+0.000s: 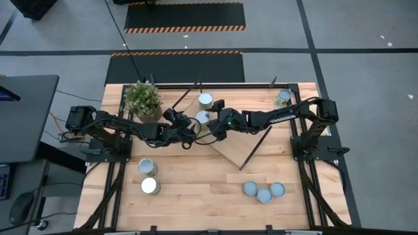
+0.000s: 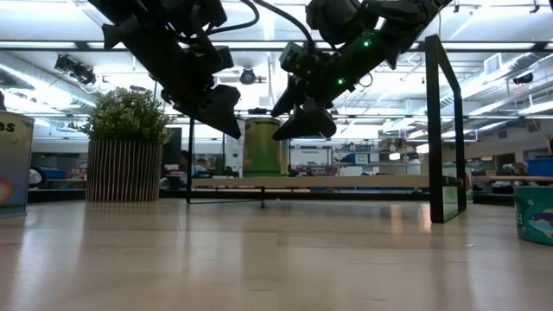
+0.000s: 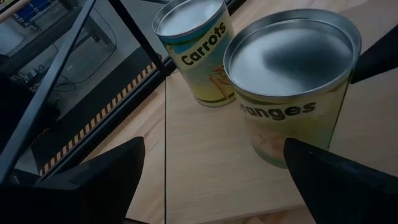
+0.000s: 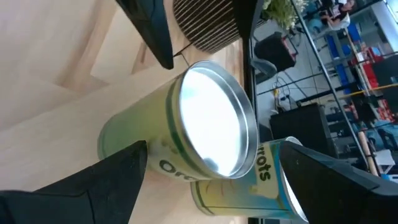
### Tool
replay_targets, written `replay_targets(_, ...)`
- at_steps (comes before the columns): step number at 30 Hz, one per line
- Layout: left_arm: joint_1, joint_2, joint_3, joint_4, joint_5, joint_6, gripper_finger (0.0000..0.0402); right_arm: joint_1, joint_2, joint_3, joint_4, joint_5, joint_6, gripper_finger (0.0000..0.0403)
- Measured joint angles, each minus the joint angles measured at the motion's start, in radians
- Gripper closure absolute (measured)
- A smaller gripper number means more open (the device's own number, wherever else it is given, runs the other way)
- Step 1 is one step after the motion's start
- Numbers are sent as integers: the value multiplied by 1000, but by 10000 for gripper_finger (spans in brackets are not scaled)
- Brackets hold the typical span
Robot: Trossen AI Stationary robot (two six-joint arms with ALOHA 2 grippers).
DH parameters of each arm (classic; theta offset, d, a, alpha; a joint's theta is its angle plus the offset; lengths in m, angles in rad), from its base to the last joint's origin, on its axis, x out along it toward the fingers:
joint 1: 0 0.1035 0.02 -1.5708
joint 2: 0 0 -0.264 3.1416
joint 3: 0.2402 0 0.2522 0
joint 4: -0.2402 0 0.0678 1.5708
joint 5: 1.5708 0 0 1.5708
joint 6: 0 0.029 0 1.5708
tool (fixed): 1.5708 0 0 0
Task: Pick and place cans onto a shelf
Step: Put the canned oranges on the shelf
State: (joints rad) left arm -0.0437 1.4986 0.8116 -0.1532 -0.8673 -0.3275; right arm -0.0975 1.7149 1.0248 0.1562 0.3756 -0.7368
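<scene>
On the long light-wood shelf (image 1: 225,153), the green-labelled round oranges tin (image 3: 292,87) stands between both arms' open jaws; whichever gripper takes it should centre before closing, sparing the neighbouring carrots tin (image 3: 196,53).

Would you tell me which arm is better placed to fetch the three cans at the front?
Right. The three cans lie on its side, before its base. Both the right gripper and left gripper hang open mid-table, but the left would have to reach across.

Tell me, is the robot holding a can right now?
No. Both grippers, left gripper and right gripper, hang open around the oranges can, not touching it.
</scene>
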Motion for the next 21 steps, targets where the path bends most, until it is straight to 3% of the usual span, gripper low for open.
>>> replay_targets(14,78,0,0,-10,-49,27,13,4,0,0,-32,54,-5,30)
replay_targets(21,137,0,0,96,43,100,13,4,0,0,-32,112,-43,30)
